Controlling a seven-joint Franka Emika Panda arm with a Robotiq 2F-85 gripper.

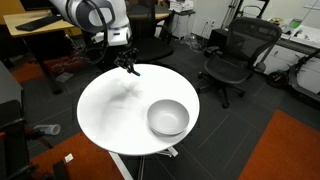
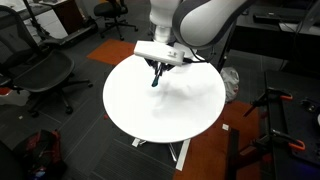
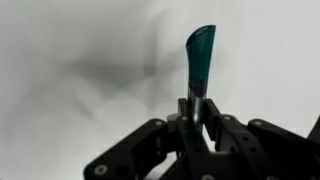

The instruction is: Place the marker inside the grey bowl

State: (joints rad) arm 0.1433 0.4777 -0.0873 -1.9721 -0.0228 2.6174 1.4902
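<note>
My gripper (image 1: 127, 63) is shut on the marker (image 3: 200, 55), a thin dark teal stick that sticks out past the fingertips in the wrist view. The gripper (image 3: 198, 112) hangs just above the far edge of the round white table (image 1: 110, 110). The grey bowl (image 1: 168, 118) stands upright and empty on the near right part of the table, well apart from the gripper. In an exterior view the gripper (image 2: 159, 70) holds the marker (image 2: 155, 81) tip-down over the table (image 2: 190, 110). The bowl does not show there.
A black office chair (image 1: 232, 55) stands to the right of the table, and a wooden desk (image 1: 40, 25) behind the arm. In an exterior view another chair (image 2: 35, 70) stands at the left, with orange carpet (image 2: 205, 150) under the table.
</note>
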